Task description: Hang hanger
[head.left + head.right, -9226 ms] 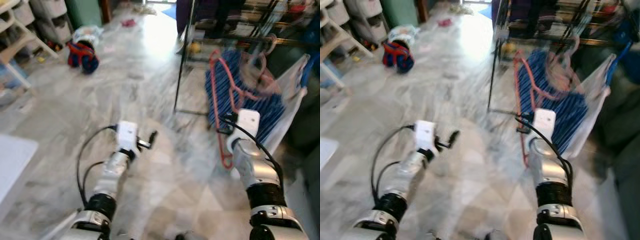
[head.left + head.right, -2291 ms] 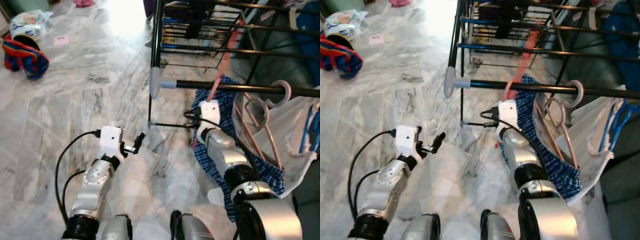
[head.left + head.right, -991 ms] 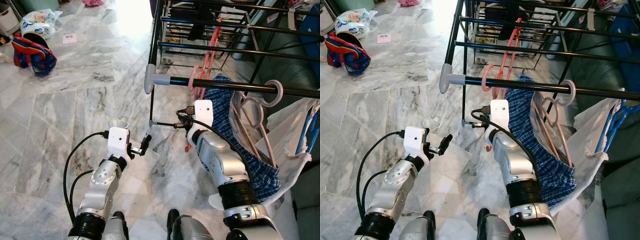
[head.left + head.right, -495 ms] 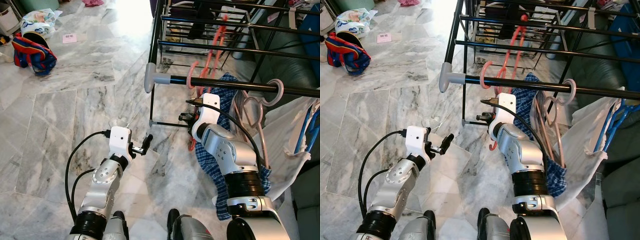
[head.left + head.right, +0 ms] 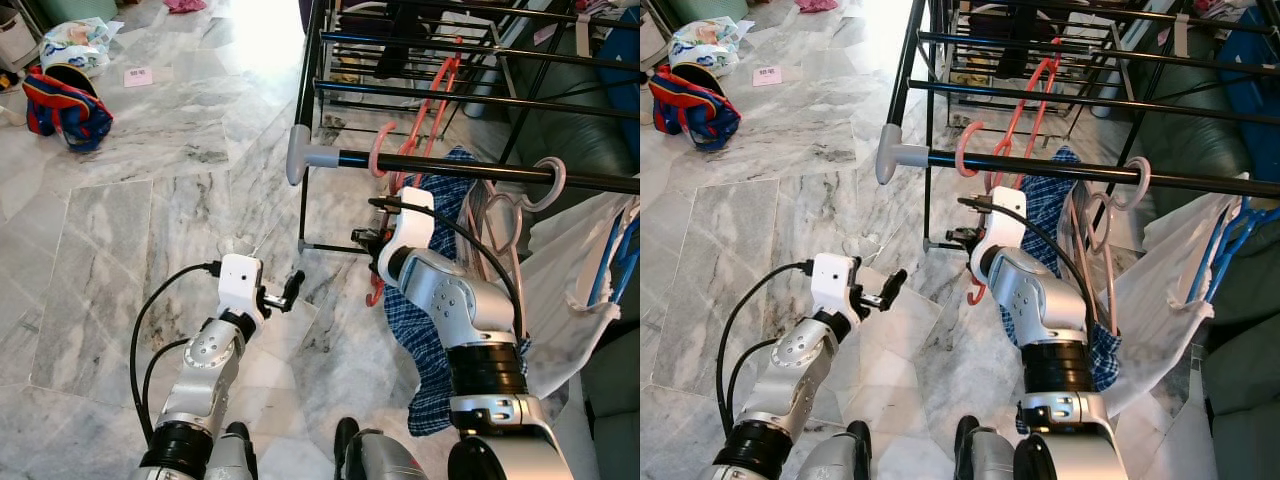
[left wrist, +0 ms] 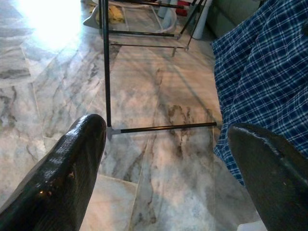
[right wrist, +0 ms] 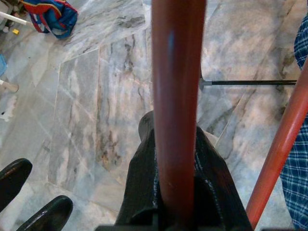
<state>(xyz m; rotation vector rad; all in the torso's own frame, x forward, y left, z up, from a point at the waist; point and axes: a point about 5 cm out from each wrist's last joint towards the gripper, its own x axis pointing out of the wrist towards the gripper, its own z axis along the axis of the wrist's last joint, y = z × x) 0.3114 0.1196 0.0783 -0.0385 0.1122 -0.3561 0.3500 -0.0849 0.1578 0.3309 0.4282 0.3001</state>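
Now your right gripper point(image 5: 372, 240) grasps the hanger point(image 5: 405, 170), hooked on the rail point(image 5: 480, 172); next, release. Left gripper point(image 5: 283, 296) released.

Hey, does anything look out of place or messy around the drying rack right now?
A blue checked cloth droops from the rack rail behind the right claw, hung on a hanger. A red-and-blue bag lies on the floor, far left.
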